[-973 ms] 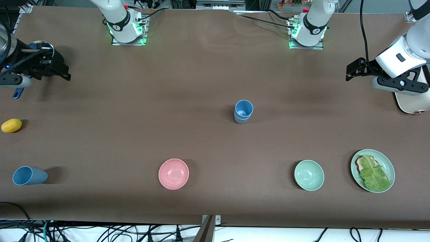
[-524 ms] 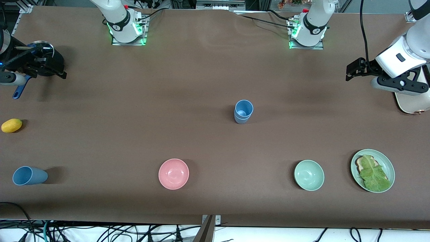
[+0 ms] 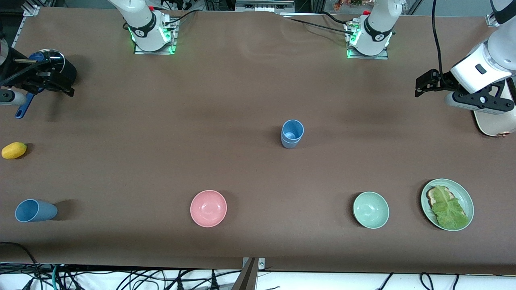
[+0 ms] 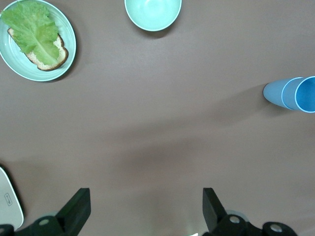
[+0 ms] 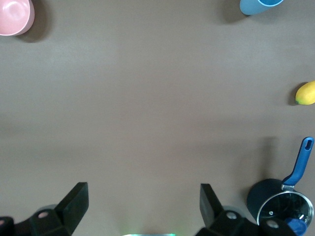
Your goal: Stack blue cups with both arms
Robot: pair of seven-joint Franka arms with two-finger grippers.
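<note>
Two blue cups [image 3: 292,133] stand upright in the middle of the table, one nested in the other; the pair also shows in the left wrist view as blue cups [image 4: 290,93]. A further blue cup [image 3: 35,210] stands upright near the front edge at the right arm's end, and its edge shows as blue cup [image 5: 258,6]. My left gripper [image 3: 420,85] hangs open and empty at the left arm's end, over bare table [image 4: 146,206]. My right gripper [image 3: 64,85] is open and empty beside a saucepan, over bare table [image 5: 144,204].
A dark saucepan [image 3: 50,64] with a blue handle and a yellow fruit [image 3: 14,150] sit at the right arm's end. A pink bowl [image 3: 208,208], a pale green bowl [image 3: 371,210] and a green plate [image 3: 467,201] with lettuce on bread line the front. A white flat object [image 3: 494,121] lies under the left wrist.
The right gripper has drawn back toward the saucepan at the right arm's end of the table. The left arm and all the cups stay where they were.
</note>
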